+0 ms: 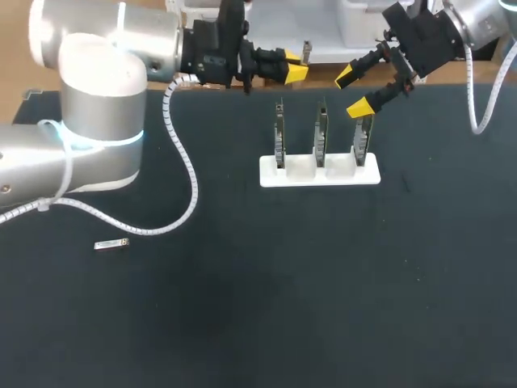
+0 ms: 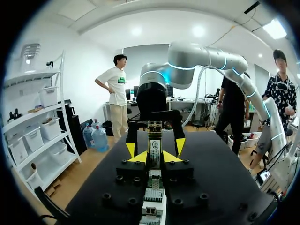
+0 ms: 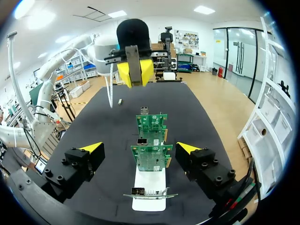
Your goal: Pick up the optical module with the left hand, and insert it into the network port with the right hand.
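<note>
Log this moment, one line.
left gripper shut on silver metal optical module | right gripper open beside green network cards | insertion pending

Matt black table [image 1: 283,307]; glossy white plastic stand [image 1: 300,172]; dull grey metal optical module [image 3: 133,68].

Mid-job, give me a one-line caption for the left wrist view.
Left gripper shut on the upright optical module, network cards below it, right arm beyond.

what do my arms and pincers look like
The left arm and right arm are rounded silver-grey tubes; the left has a glowing cyan ring and a white coiled cable. The left pincer and right pincer are black with two yellow tips.
</note>
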`<state>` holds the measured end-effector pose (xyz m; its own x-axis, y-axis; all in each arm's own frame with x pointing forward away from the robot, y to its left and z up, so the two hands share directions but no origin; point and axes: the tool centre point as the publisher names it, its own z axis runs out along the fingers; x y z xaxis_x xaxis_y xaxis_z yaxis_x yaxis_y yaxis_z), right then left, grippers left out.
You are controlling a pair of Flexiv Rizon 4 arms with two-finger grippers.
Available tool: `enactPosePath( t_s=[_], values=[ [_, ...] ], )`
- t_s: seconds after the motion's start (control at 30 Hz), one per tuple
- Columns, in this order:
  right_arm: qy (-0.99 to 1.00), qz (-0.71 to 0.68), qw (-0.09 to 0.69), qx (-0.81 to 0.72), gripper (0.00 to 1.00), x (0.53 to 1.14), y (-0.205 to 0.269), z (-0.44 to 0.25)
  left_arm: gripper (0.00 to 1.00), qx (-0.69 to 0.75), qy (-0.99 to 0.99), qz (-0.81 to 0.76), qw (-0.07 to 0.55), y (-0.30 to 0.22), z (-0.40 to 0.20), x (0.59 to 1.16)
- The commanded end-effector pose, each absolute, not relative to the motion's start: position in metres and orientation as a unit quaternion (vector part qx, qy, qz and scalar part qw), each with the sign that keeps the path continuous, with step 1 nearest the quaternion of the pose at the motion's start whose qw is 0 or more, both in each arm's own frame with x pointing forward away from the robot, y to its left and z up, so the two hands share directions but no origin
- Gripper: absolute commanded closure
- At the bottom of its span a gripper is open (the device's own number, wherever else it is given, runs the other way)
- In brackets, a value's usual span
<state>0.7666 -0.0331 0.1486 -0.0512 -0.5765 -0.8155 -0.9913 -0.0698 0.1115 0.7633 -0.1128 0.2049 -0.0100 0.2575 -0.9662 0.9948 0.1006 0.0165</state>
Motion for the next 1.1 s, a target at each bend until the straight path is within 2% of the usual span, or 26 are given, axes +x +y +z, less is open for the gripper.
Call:
enactPosePath(
  t_s=[0.03,1.1],
  values=[
    [0.623,0.370,0.280,-0.629,0.00,0.765,-0.033,0.149,1.00,0.536,0.583,-0.407,0.456,-0.117,0.200,0.763],
    [0.623,0.370,0.280,-0.629,0.00,0.765,-0.033,0.149,1.00,0.542,0.580,-0.452,0.406,-0.152,0.178,0.768]
  ],
)
